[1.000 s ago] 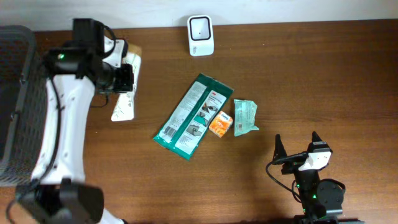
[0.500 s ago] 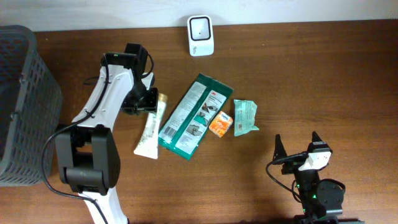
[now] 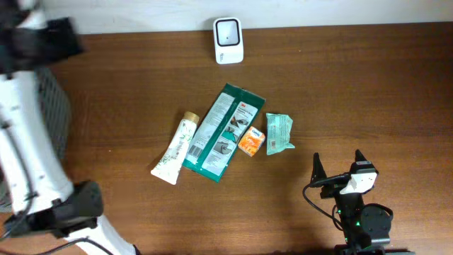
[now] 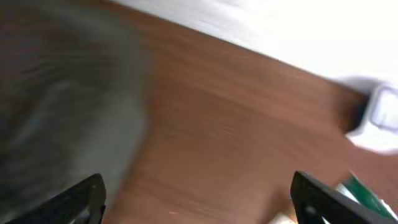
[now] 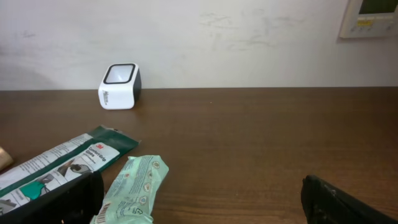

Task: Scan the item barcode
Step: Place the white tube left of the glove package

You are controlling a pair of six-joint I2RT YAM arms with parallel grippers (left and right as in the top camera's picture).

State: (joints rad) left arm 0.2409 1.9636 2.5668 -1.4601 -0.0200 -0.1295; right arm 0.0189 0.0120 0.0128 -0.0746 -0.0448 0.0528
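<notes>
The white barcode scanner (image 3: pixel 228 40) stands at the table's back edge. The items lie mid-table: a white tube (image 3: pixel 174 149) with a tan cap, a green flat pack (image 3: pixel 223 132) touching it, a small orange pack (image 3: pixel 250 141) and a mint packet (image 3: pixel 278 133). My left gripper (image 4: pixel 199 205) is open and empty over bare wood; its view is blurred, with the scanner (image 4: pixel 382 118) far right. My right gripper (image 5: pixel 205 199) is open and empty near the front edge, facing the mint packet (image 5: pixel 134 186), the green pack (image 5: pixel 62 165) and the scanner (image 5: pixel 119 86).
A dark mesh basket (image 3: pixel 60 113) stands at the table's left edge, partly behind my blurred left arm (image 3: pixel 28 106). It shows as a grey blur (image 4: pixel 56 112) in the left wrist view. A white wall runs behind the table.
My left gripper opened and let go of the white tube, which now lies beside the green pack. The left arm swung away to the far left. The right arm has not moved.
</notes>
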